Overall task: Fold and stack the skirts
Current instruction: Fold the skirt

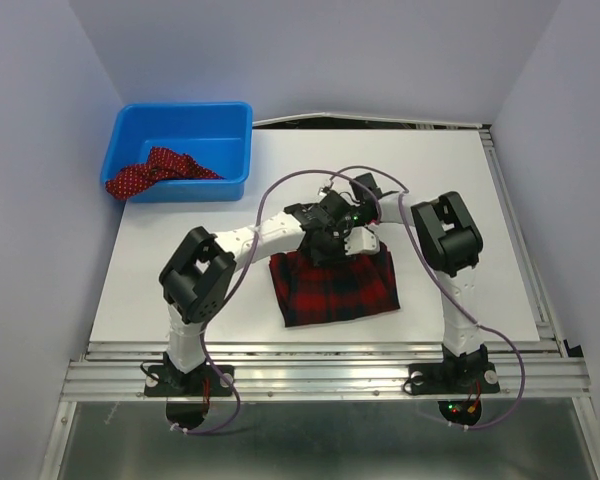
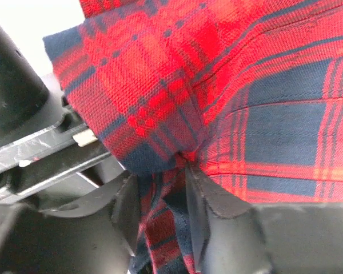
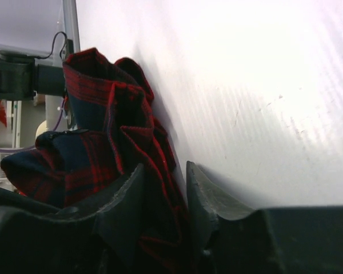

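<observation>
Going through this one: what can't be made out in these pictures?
- Top view: the grip points on the plaid skirt, hidden under both wrists.
- Left wrist view: whether the left gripper pinches or just straddles the cloth.
- Top view: polka-dot skirt at the blue bin, too small to read folds.

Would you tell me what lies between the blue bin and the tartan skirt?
Bare table, with the left arm's white link passing above it near the tartan skirt, as the top view shows.

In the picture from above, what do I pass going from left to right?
blue bin → plaid skirt → right arm's base
</observation>
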Tool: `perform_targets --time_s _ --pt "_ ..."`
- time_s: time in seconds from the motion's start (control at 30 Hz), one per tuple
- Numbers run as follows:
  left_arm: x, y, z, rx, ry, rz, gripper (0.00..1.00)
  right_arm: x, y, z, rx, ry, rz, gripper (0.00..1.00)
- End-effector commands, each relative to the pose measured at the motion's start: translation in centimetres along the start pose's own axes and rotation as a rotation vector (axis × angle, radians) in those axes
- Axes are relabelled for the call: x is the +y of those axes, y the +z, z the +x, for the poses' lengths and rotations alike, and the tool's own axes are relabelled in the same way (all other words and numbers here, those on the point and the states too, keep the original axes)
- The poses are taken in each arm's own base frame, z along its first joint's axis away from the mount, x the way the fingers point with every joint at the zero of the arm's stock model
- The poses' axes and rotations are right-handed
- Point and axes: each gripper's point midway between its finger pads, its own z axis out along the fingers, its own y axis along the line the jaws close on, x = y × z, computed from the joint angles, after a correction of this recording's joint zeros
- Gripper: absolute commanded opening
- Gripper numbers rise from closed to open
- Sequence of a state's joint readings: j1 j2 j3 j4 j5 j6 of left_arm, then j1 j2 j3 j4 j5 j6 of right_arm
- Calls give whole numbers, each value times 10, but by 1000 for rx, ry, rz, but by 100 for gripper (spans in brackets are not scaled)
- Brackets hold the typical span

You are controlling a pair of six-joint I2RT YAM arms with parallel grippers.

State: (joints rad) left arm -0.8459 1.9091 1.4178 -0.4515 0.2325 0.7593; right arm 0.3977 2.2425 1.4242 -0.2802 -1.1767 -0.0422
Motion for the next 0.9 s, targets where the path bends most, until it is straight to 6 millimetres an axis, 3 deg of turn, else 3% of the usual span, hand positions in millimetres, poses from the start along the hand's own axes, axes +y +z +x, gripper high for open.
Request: perform_targets --time_s 0.0,0.13,0.23,0.3,0.4,0.43,0.5,0.53,0.57,0.6,0.63,0.67,0.7,0.73,0.77,0.87 --pt "65 -70 -46 -122 21 -295 48 4 3 -4 15 28 0 46" --pt "81 -132 -69 -176 -18 -388 49 2 -33 -61 -99 -4 51 62" --pt "79 -164 -71 -219 -91 -420 56 10 -73 -113 -208 -64 107 71" --pt "74 -181 -73 -268 -173 -426 57 24 -104 -141 -278 -95 141 76" --pt "58 -184 -79 -351 -312 -361 58 58 -145 -173 -368 -177 190 78" --pt "51 -182 -77 -379 -354 -344 56 69 -150 -175 -376 -197 202 77" --pt "38 -182 -76 -429 -431 -281 53 84 -155 -165 -367 -229 227 75" --pt "28 -169 -69 -434 -485 -235 51 109 -161 -158 -365 -233 226 73" --pt "18 -166 -71 -461 -501 -171 49 118 -162 -150 -357 -225 213 71" --pt "19 -167 -66 -481 -534 -155 47 118 -156 -129 -332 -169 198 69" --pt "9 -159 -63 -508 -584 -77 44 141 -159 -117 -332 -163 179 65" --pt "13 -155 -55 -508 -630 -83 44 147 -157 -103 -325 -140 162 65" --pt "6 -153 -55 -534 -653 -15 43 155 -149 -88 -310 -124 141 64" --pt "11 -152 -48 -544 -693 -3 41 148 -136 -55 -280 -18 126 64" --pt "3 -143 -44 -555 -719 55 40 169 -131 -46 -290 -75 110 64" --pt "-3 -123 -32 -559 -796 124 38 168 -109 -3 -254 -27 80 66"
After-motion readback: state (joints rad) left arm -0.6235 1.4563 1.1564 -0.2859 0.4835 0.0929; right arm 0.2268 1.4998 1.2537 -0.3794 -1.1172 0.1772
